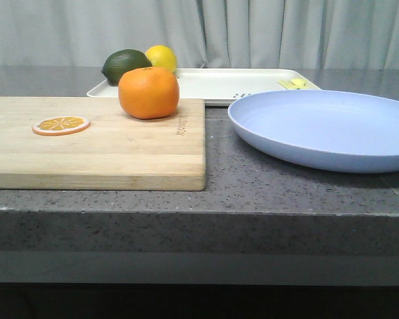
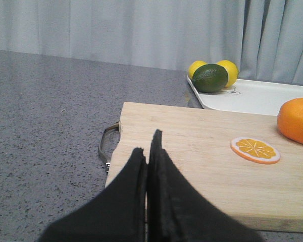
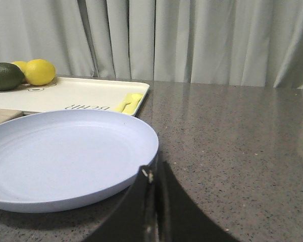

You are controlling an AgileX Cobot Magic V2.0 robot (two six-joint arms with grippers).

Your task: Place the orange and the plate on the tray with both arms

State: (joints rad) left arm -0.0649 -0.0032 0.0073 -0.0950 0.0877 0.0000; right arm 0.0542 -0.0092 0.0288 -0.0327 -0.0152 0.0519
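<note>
The orange (image 1: 148, 92) sits at the far right part of the wooden cutting board (image 1: 100, 153); it also shows in the left wrist view (image 2: 296, 121). The lavender-blue plate (image 1: 326, 129) lies on the counter to the board's right, also in the right wrist view (image 3: 65, 156). The cream tray (image 1: 226, 85) lies behind both, also in both wrist views (image 2: 252, 96) (image 3: 70, 93). My left gripper (image 2: 147, 143) is shut and empty over the board's near left end. My right gripper (image 3: 154, 171) is shut and empty beside the plate's rim. Neither gripper shows in the front view.
A dark green avocado (image 1: 125, 66) and a yellow lemon (image 1: 161, 58) sit on the tray's left end. A thin orange slice (image 1: 61, 125) lies on the board's left. A small yellow item (image 1: 294, 84) lies on the tray's right. The board has a metal handle (image 2: 106, 143).
</note>
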